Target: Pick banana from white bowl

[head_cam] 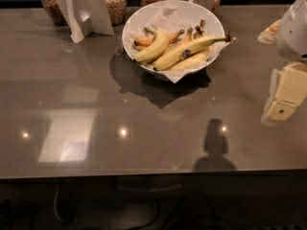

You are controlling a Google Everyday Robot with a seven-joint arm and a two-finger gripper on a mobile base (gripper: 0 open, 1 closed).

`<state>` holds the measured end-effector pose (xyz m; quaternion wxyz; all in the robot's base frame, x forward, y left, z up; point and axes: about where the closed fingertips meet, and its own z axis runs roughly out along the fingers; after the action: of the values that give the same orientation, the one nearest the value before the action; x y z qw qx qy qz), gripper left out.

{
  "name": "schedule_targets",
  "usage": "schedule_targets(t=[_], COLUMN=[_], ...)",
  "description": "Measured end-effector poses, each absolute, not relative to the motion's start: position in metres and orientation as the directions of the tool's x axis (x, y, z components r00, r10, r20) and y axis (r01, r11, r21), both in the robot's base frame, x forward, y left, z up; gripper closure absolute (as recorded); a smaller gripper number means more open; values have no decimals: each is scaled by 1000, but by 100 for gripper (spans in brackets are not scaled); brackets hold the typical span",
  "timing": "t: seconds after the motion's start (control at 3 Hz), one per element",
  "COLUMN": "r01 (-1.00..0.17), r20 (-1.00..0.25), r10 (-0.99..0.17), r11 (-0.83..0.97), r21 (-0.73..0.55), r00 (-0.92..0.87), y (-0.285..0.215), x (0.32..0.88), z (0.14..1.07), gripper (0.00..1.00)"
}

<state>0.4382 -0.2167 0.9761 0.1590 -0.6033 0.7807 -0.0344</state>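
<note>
The banana (pixel 196 48) lies in the white bowl (pixel 139 13) at the far side of the surface (pixel 96 176), a little right of the middle. It is the longest fruit there, nearly straight and clear yellow. A small dark mark sits about midway along it, and its dark brown stem tip pokes out over the bowl's right rim. It lies slantwise, low at the left and rising to the right, resting on top of the other fruit. Just to its left a shorter, curved, greenish-yellow banana (pixel 151 49) touches it. Small orange-brown bananas (pixel 175 35) show behind both of them. Crumpled white paper (pixel 168 18) lines the bowl and hangs over its near edge.

The claw (pixel 283 102) hangs at the right edge, above the surface and well apart from the bowl, nearer to me than the fruit. It is wide open. It holds nothing.

Behind the bowl stand glass jars (pixel 115 4) and a white folded card (pixel 81 8).
</note>
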Motion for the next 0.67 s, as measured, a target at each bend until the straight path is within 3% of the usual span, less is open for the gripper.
schedule_targets(t=[0.67], r01=[-931], r20=[-225], r10=[-957], r11=[243], r21=[-272], r00=[-184], y=[-214], x=[467], z=[974], gripper=[0])
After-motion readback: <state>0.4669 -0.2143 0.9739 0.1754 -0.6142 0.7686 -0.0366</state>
